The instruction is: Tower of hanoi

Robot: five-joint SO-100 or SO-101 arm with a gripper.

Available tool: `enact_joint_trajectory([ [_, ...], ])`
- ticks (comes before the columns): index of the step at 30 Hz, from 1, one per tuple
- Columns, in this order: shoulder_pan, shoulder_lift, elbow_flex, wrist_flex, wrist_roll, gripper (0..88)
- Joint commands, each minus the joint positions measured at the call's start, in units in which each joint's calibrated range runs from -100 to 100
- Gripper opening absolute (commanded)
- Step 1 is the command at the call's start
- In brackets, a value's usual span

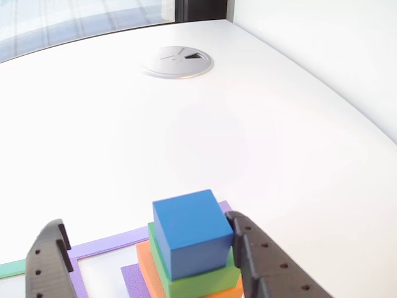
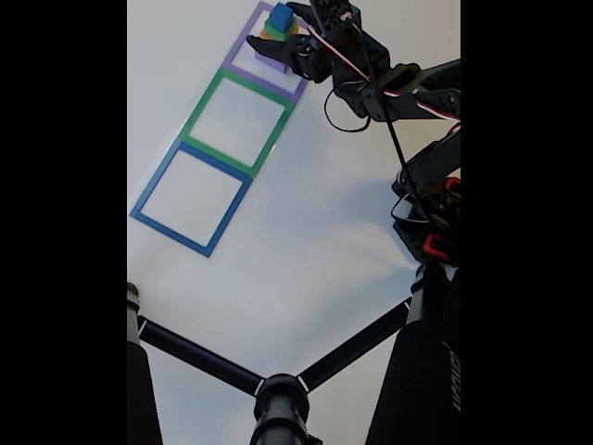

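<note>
Blue cube (image 1: 191, 231) topping green block (image 1: 200, 279), orange block (image 1: 146, 268) and purple block (image 1: 131, 277), stack of 4 inside purple square outline (image 2: 243, 66) on white table (image 1: 260, 136), gripper (image 1: 149, 261) spread wide around blue cube, right finger (image 1: 251, 251) touching it

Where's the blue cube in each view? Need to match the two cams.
Other view: blue cube bottom centre, topping the stack on the green block, between the open gripper fingers, nearer the right one.
Fixed view: blue cube at the top edge, centre-left, on the stack at the far end of the row of outlines, by the gripper.
Shared landmark: the purple square outline around the stack.
</note>
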Motion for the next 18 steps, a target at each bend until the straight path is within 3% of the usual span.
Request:
enact_joint_trajectory([
  [1, -0.8, -0.2, -0.9, -2.0, 0.0, 22.7],
  [4, -0.2, 0.2, -0.7, -2.2, 0.0, 16.9],
  [9, 0.1, 0.4, -0.7, -2.3, 0.0, 16.6],
  [18, -0.5, 0.4, -0.7, -2.6, 0.0, 5.9],
])
